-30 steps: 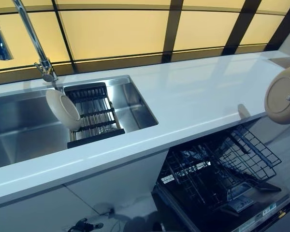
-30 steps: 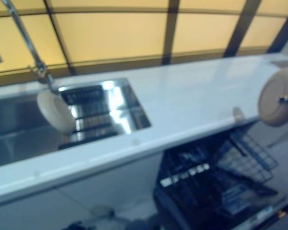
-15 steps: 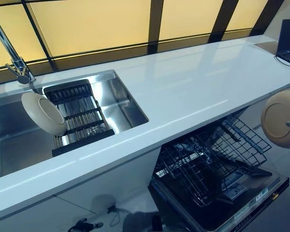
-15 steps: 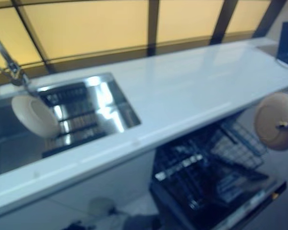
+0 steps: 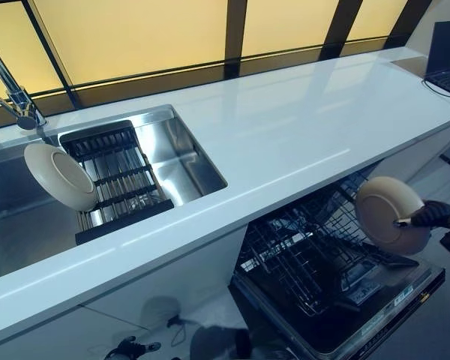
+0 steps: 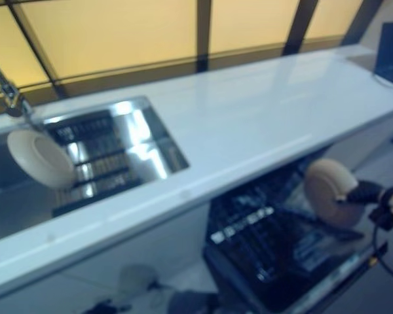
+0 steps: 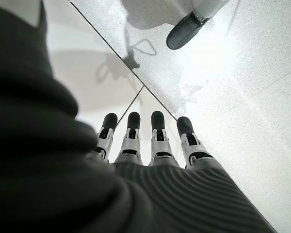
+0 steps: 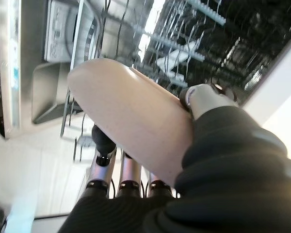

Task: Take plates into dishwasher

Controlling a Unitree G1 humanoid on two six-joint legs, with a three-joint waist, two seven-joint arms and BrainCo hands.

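- Our right hand (image 5: 433,216) grips a beige plate (image 5: 390,214) by its rim, thumb on one face and fingers (image 8: 103,143) curled behind the other, as its wrist view shows.
- We hold that plate on edge in the air, above the black wire rack (image 5: 322,255) of the open dishwasher (image 5: 337,330), touching none of its tines.
- We see the rack pulled out over the lowered door, below the front edge of the white tabletop (image 5: 285,142).
- Our left hand (image 7: 150,145) shows in its own wrist view, fingers straight and relaxed, holding nothing, with speckled floor (image 7: 242,97) past them.
- We see a second beige plate (image 5: 58,176) standing tilted in the steel sink (image 5: 187,154), leaning at the left end of a dark slatted drying rack (image 5: 120,176).
- We note a tap (image 5: 11,90) behind the sink and a laptop (image 5: 444,52) at the far right end of the tabletop.
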